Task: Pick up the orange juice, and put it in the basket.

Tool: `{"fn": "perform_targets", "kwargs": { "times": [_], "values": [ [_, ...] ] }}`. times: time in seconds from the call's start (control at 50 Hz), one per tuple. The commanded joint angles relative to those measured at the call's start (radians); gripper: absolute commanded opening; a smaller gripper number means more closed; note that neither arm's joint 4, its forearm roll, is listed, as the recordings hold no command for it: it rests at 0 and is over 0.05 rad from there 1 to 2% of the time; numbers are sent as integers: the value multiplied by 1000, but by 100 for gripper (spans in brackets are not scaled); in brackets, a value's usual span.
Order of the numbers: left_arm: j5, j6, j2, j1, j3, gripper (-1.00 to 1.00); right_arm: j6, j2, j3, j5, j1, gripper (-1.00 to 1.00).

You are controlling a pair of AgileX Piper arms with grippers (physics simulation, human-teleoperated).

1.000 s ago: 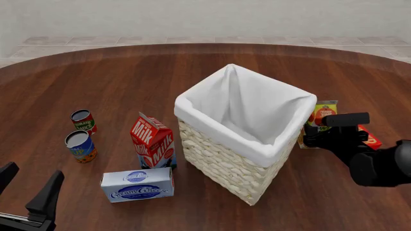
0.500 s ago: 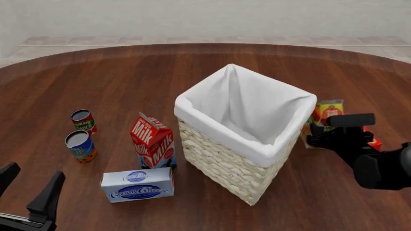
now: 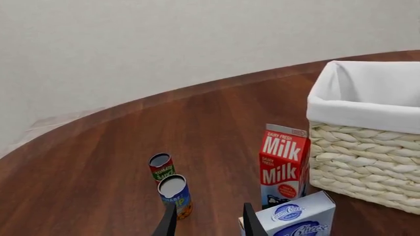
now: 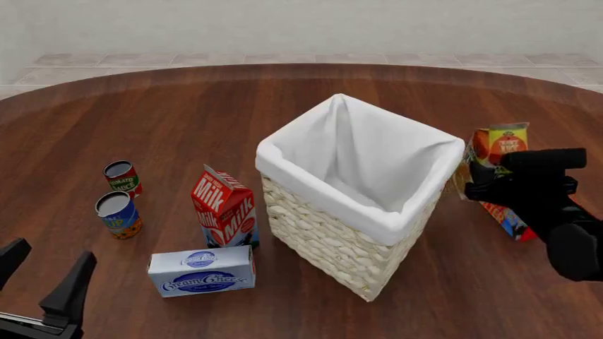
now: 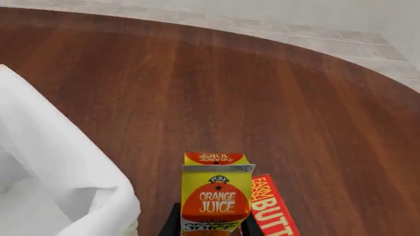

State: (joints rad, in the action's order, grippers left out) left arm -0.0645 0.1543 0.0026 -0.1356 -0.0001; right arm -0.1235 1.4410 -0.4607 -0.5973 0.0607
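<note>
1. Right end effector (image 4: pixel 513 175): clenched on the orange juice (image 4: pixel 498 145), its black fingers on either side of the carton's lower body in the right wrist view (image 5: pixel 211 223).
2. Orange juice: upright with a slight tilt, at about 3 o'clock from the basket (image 4: pixel 325 233) and just outside its right rim in the front view. Whether its base touches the table (image 4: pixel 217 106) cannot be told, since the end effector covers it.
3. A red butter box (image 5: pixel 270 211) shows just beside the orange juice in the right wrist view; in the front view it lies at about 5 o'clock from the carton, partly behind the arm.
4. Basket: white liner folded over the rim; visible interior shows only cloth.
5. Left end effector (image 4: pixel 42 279): released, fingers spread, grasping nothing, at the front view's 7 o'clock corner.
6. At 9 o'clock from the basket: milk carton (image 4: pixel 224 206). Cream cheese box (image 4: pixel 202 272) lies at 6 o'clock from the milk. Two cans (image 4: pixel 118 215) stand farther out at 9 o'clock.
</note>
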Motion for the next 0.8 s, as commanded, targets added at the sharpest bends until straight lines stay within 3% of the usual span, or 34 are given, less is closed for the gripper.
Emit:
{"fn": "perform_targets", "kwargs": {
  "times": [0.02,0.26,0.54,0.74,0.8],
  "values": [
    [-1,2,0,-5,0,100,6,-139,-9,88,8,-100],
    [-1,4,1,-10,0,100,-3,-257,-24,187,1,-100],
    [0,-5,3,-14,0,100,-26,-501,-140,486,-67,-100],
    [-6,-14,3,-28,0,100,-54,-574,-280,695,-96,-100],
    [-6,-13,5,-35,0,100,-57,-574,-378,787,-105,-100]
  ]
}}
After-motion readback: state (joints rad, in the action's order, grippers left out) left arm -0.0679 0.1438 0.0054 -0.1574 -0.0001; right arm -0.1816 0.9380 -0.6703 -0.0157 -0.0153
